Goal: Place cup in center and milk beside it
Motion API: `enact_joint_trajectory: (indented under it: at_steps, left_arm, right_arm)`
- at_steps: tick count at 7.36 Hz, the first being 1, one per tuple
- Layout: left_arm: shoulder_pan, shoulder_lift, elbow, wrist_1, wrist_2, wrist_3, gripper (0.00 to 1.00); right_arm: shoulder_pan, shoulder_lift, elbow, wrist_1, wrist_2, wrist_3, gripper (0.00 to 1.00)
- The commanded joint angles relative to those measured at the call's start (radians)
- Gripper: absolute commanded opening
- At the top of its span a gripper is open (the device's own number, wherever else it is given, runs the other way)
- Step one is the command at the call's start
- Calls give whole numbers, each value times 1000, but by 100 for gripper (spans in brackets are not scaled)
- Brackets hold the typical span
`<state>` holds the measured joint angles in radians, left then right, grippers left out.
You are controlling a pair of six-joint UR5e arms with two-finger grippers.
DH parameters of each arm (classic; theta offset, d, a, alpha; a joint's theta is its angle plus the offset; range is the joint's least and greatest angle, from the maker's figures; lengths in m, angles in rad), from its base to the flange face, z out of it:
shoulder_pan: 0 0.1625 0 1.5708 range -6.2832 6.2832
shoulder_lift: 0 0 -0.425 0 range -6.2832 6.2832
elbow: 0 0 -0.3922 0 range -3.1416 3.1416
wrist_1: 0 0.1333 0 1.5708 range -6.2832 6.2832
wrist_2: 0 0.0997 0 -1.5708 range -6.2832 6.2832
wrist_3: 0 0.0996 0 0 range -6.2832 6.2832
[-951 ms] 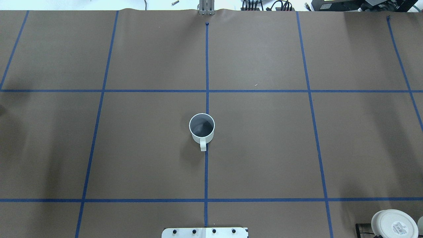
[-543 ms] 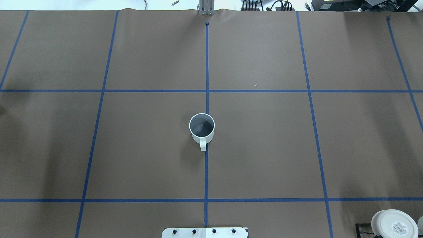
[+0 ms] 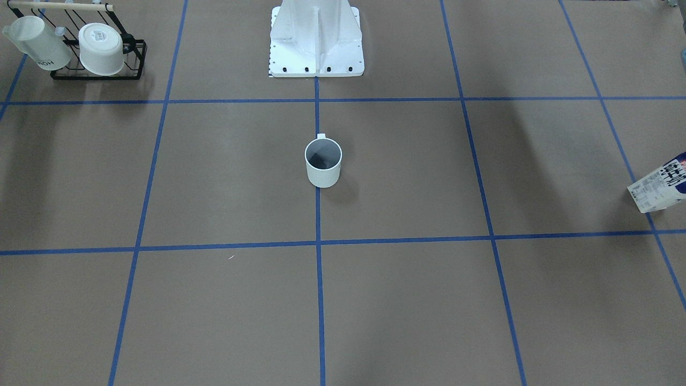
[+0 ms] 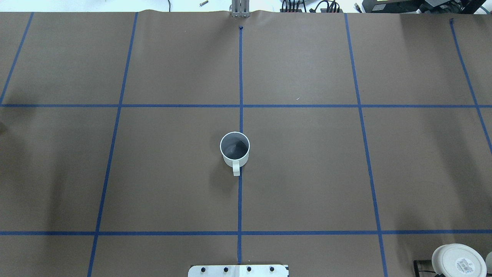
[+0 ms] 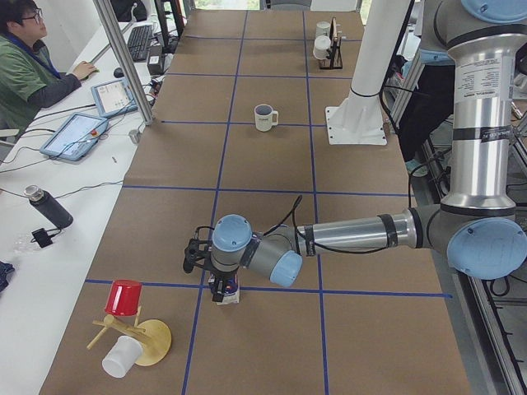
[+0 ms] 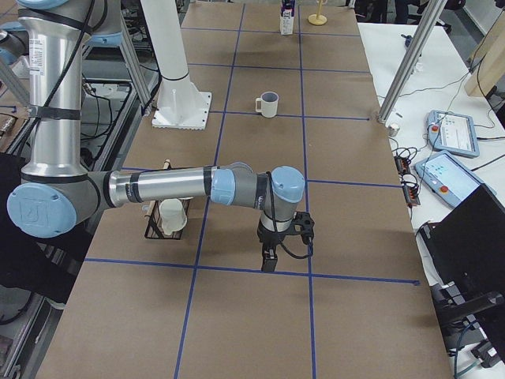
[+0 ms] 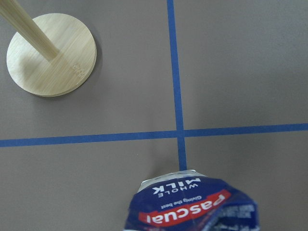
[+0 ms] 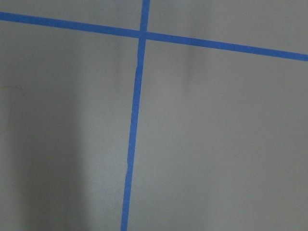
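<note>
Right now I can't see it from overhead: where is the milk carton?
The milk carton is at the table's end on the robot's left, at the front-facing view's right edge, under the left gripper, beside the wooden mug tree.

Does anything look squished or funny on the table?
Yes, perhaps: the tall blue-and-white milk carton looks dented in the left wrist view, and its red band is wavy instead of straight. The small white-grey mug stands upright, and nothing has spilled.

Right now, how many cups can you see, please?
5: white-grey handled mug at centre; two white cups on black wire rack; red cup and white cup at wooden stand. More may be hidden.
</note>
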<state>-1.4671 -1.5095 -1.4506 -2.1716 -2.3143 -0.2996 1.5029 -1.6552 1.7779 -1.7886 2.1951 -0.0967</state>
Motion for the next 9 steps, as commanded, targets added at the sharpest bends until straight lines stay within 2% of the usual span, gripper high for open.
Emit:
enact_joint_trajectory:
  at_steps: [1, 2, 5, 6, 7, 8, 9]
  left_arm:
    - [2, 0, -4, -16, -7, -1, 22]
    - [2, 0, -7, -16, -7, -1, 0]
    - [-1, 8, -71, -4, -11, -1, 0]
    - [-4, 14, -126, 40, -48, -3, 0]
    - [-9, 12, -230, 158, -68, -16, 0]
    - [-4, 2, -360, 279, -45, -109, 0]
    - [35, -6, -454, 339, -19, -190, 0]
  right_arm:
    - [-1, 0, 0, 0, 0, 0, 100]
    - [-1, 0, 0, 0, 0, 0, 100]
    - [-1, 0, 0, 0, 0, 2, 100]
    - [-1, 0, 0, 0, 0, 2, 100]
    - [-1, 0, 0, 0, 0, 2, 100]
    - [-1, 0, 0, 0, 0, 2, 100]
    - [-1, -2, 0, 0, 0, 2, 100]
